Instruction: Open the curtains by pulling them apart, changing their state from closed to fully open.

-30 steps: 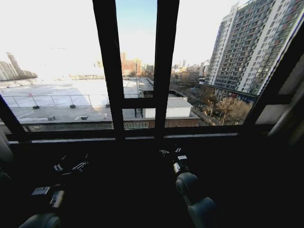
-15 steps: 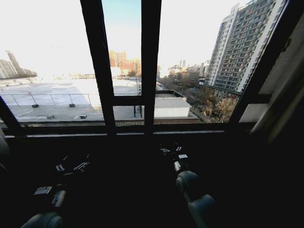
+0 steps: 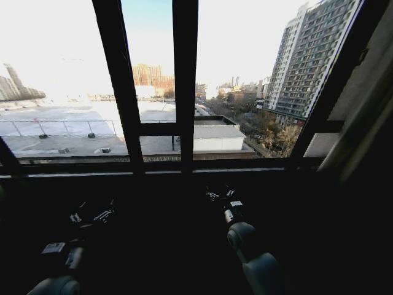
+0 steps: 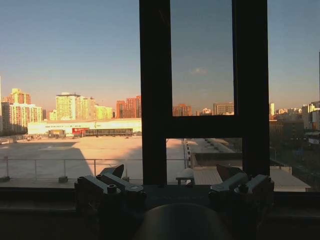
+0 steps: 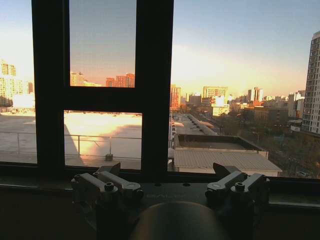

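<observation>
Curtains (image 3: pixel 363 117): one pale panel at the far right edge of the head view, slanting beside the dark window frame (image 3: pixel 185 92). Its pleats cannot be made out. The glass across the middle and left stands uncovered.

Writing: small white labels on the left arm (image 3: pixel 54 247) and near the right wrist (image 3: pixel 236 203), too small to read. Faint raised lettering on the dark band just beyond the right pincer (image 5: pixel 165 196), not legible.

Left gripper (image 4: pixel 171 172): low in front of the sill (image 3: pixel 73 175), on the left of the head view (image 3: pixel 92 215). Fingers (image 4: pixel 112 171) spread wide apart, holding nothing and touching nothing. Between them show the frame bars and a flat roof (image 4: pixel 75 150) outside.

Right gripper (image 5: pixel 167 169): low in front of the sill, right of centre in the head view (image 3: pixel 221 195). Fingers (image 5: pixel 111 169) likewise wide apart, empty, clear of glass and fabric, and well apart from the pale panel.

Window frame: two upright dark bars close together with a crossbar low between them; a slanted bar at the right next to the panel.

Outside: a tall grey tower block (image 3: pixel 313 61) at right and low buildings (image 3: pixel 222 136) below.
</observation>
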You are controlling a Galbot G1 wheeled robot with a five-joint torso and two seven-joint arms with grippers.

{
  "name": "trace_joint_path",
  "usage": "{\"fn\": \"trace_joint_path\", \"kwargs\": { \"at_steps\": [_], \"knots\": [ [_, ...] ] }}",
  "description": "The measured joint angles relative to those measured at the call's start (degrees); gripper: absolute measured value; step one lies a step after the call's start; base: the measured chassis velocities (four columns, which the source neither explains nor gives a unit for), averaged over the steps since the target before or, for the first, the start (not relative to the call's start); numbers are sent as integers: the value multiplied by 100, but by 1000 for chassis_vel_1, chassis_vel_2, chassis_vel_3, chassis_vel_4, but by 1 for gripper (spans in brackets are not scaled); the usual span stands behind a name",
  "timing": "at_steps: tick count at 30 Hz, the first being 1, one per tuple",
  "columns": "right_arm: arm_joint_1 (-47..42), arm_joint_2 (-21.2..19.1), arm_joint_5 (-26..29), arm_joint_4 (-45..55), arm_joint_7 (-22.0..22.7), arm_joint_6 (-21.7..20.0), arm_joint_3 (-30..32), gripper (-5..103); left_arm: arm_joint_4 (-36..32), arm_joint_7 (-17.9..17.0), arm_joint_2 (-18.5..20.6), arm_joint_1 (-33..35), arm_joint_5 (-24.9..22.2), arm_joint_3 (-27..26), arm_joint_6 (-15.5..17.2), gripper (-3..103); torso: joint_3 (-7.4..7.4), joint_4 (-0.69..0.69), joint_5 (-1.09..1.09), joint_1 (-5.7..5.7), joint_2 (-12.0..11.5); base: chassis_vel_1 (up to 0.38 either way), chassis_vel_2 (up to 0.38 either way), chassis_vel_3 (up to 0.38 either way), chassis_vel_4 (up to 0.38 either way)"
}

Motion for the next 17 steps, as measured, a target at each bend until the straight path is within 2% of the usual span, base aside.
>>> {"fn": "trace_joint_path", "kwargs": {
  "at_steps": [17],
  "knots": [
    [-163, -40, -14, 180, 6, -13, 45, 100, -84, 1, -101, 76, -7, -126, -78, 100, 0, -2, 2, -1, 1, 0, 0, 0, 0]
  ]
}}
